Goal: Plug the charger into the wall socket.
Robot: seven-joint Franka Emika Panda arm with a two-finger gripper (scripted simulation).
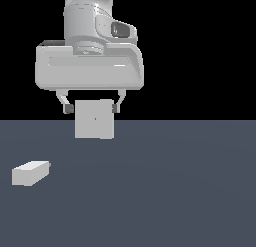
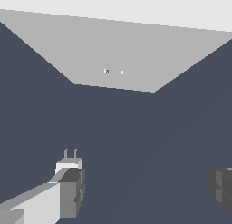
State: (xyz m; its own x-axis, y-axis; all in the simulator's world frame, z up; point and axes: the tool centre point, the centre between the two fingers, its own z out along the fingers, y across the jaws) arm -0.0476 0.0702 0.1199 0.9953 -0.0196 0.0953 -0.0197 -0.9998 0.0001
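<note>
On matte floor: blocky off-white charger [image 1: 30, 172], untouched.

Dark slate-blue floor [image 1: 175, 191], black backdrop [image 1: 200, 51].

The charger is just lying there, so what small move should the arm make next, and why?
Probably shift the tool toward the exterior view's left and lower it over the charger. The tool is open and holds nothing, while the charger lies alone on the floor, well apart from the wall socket. It likely has to be grasped before any plugging in.
</note>
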